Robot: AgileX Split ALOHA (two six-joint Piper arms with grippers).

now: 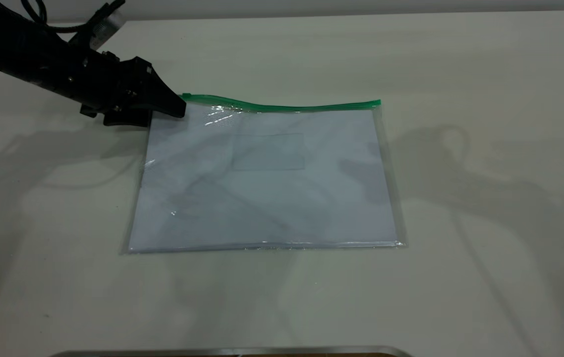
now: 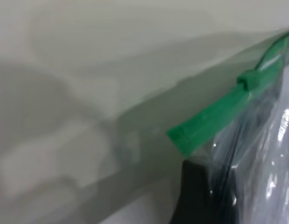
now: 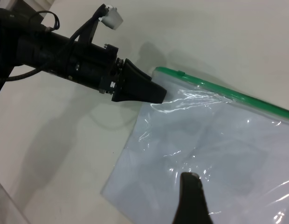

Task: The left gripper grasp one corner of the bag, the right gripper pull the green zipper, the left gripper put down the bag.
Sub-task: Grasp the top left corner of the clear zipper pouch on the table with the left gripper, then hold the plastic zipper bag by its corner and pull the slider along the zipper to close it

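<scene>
My left claw (image 1: 175, 106) is open at the bag's corner (image 1: 186, 99) flat on the desk (image 1: 485, 74), green zipper (image 1: 282, 105) running away rightward toward my right claw (image 3: 191, 186), whose grip state I can't tell.

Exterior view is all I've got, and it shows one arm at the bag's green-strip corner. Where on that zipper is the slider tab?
Observer: The left wrist view shows the slider tab on the green zipper, close to the end beside the left pincer, not at the far end.
Operator: Is that pincer actually on the plastic?
Observer: In the right wrist view it is open at the bag just below the corner, and the film is wrinkled around its tip.
Operator: And the right pincer?
Observer: Only the right wrist view shows it. The right pincer hangs over the bag's clear face, apart from the zipper.
</scene>
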